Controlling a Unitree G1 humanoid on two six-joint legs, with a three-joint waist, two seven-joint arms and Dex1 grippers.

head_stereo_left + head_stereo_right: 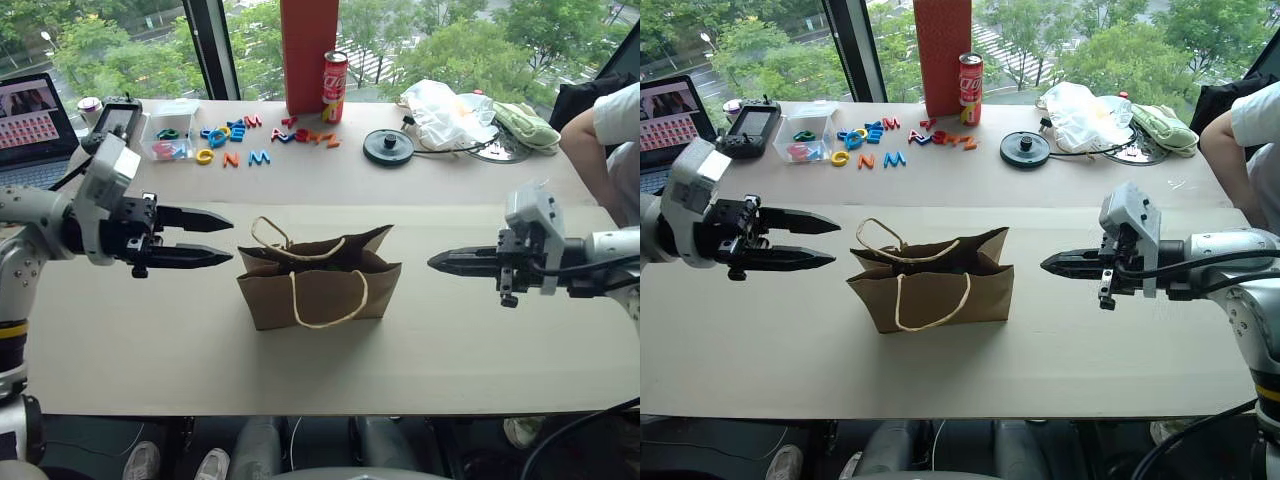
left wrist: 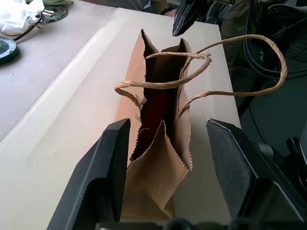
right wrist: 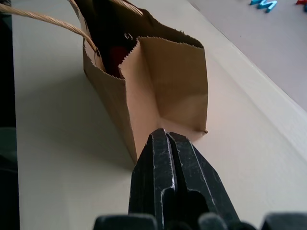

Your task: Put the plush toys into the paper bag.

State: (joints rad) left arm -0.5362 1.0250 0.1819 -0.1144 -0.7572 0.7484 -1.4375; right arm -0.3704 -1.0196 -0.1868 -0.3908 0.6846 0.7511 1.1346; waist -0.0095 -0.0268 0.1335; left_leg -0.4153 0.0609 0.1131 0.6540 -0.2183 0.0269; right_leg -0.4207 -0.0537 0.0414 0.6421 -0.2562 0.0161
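Now the paper bag (image 1: pixel 318 281) stands upright at mid-table between the two arms. Something red, likely the chilli toy (image 2: pixel 156 108), shows inside its mouth; the green toy cannot be made out. Left gripper (image 1: pixel 222 241) hangs parted and empty beside the bag; right gripper (image 1: pixel 440 262) is pressed closed, empty. Loading looks finished; next, withdrawal seems due.
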